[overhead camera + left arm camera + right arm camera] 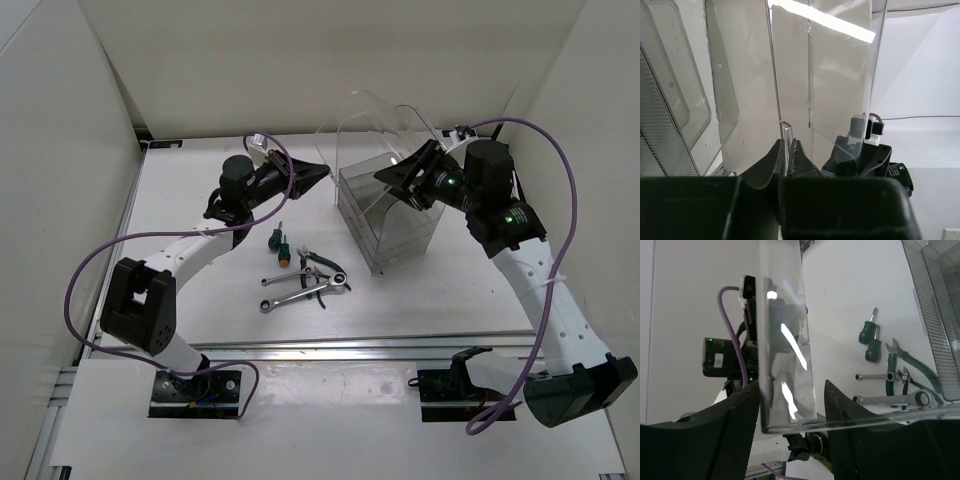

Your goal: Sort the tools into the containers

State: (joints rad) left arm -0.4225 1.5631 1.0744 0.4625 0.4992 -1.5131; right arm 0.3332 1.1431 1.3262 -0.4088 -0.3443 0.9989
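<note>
Nearest the arm bases, the tools lie loose on the white table point(200, 300), all of them outside the container. There are two silver wrenches: a slim one point(872, 376) and a ratcheting one point(890, 400) with a ring head, lying roughly parallel. Over and beside them are the green-handled pliers point(912, 360) (the right wrist view seems to show two pairs with crossed handles, though the overlap makes the count uncertain). Just beyond are two stubby screwdrivers side by side, one with a green handle point(866, 333) and one with an orange end point(872, 351).

Farther back and to the right of the tools stands one clear plastic bin point(385, 215), upright, with stepped compartments inside. Its rounded lid point(385, 115) is swung up above it.

At the left side, the left gripper point(787, 145) has its jaws pinched together on a thin clear tab at the edge of the lid. The right gripper point(791, 387) reaches in over the bin from the other side. Its jaws stand wide apart with a clear panel of the lid between them, and there is a visible gap on one side.
</note>
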